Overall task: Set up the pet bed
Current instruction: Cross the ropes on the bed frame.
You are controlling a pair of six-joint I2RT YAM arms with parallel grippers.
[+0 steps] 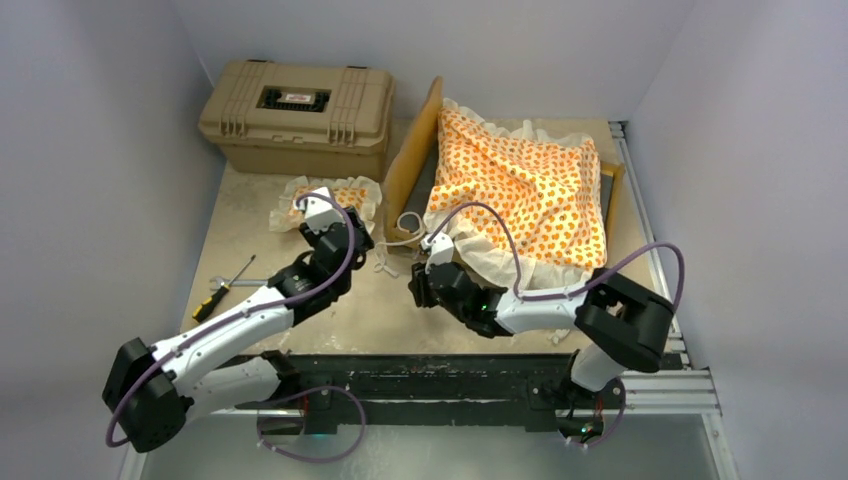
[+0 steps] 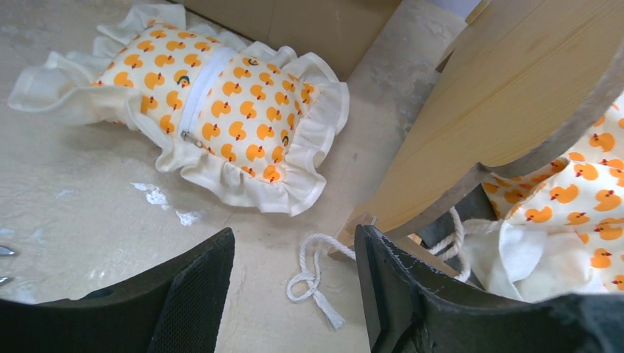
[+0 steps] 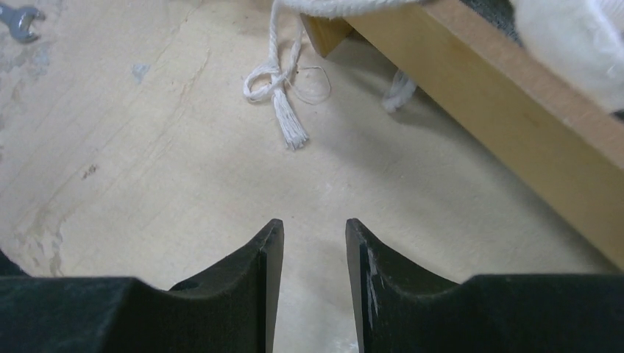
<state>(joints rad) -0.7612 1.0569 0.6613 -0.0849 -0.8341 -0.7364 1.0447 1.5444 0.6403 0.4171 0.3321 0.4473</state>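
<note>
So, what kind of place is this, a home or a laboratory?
Probably a robot test cell: white walls enclose a scuffed table, the left arm and right arm are bolted to a metal rail, and a screwdriver lies nearby.

Hard case (image 1: 295, 115) is sitting at the table's (image 1: 400, 310) back left. Pillow (image 1: 350, 192) is lying just before it, left of the bed frame (image 1: 412, 160). Mattress cushion (image 1: 525, 190) is lying on the frame. Cord (image 1: 400, 232) is trailing before the frame's near-left corner. Screwdriver (image 1: 225, 288) is lying front left.

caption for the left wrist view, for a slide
Open left gripper facing the duck-print pillow lying beside the wooden headboard.
</note>
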